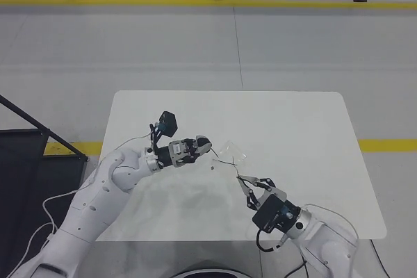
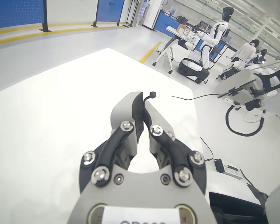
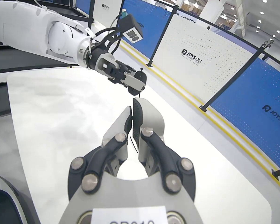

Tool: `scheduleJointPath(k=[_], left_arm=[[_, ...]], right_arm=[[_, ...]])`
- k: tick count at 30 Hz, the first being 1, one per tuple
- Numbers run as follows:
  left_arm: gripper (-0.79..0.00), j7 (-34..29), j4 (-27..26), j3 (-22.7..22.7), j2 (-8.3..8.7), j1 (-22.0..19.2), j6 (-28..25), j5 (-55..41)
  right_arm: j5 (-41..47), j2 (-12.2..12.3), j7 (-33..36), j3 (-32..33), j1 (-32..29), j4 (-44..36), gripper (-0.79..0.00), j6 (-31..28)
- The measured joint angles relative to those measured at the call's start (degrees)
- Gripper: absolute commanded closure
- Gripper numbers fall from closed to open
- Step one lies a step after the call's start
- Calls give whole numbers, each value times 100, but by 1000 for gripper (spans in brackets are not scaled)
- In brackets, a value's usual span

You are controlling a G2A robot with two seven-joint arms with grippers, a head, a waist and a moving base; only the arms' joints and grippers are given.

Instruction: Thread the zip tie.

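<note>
Finish notes: mostly matt, little shine.
You'll see a smooth matt white table [image 1: 299, 132]; zip tie [image 2: 152, 93] thin black plastic; left gripper [image 2: 143, 99] and right gripper [image 3: 134, 104] dull grey metal fingers [image 2: 121, 110], ribbed black rubbery pads [image 2: 137, 110], shiny screw heads [image 2: 127, 125].

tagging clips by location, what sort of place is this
Probably an industrial robotics test hall or lab: blue and white perforated partition panels fence off the work area, yellow floor lines mark lanes, and another humanoid robot stands in the background.

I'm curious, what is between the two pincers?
Just a gap over the table, with a thin black piece sticking out of each pincer, clearest in the left wrist view.
</note>
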Motion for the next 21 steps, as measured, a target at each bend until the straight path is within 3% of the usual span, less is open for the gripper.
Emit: scheduleJointPath(k=[5,12,21], left_arm=[[0,-680,45,217,-33,-165,164,-322],[0,-1708,377,642,-121,-606,26,-1310],[0,-2538,604,1026,-190,-916,-142,-2078]], right_arm=[[-137,36,-241,-69,95,93,0,-269],[-299,142,-1143,145,73,183,0,-789],[-418,243,-1875,291,47,220,0,-1253]])
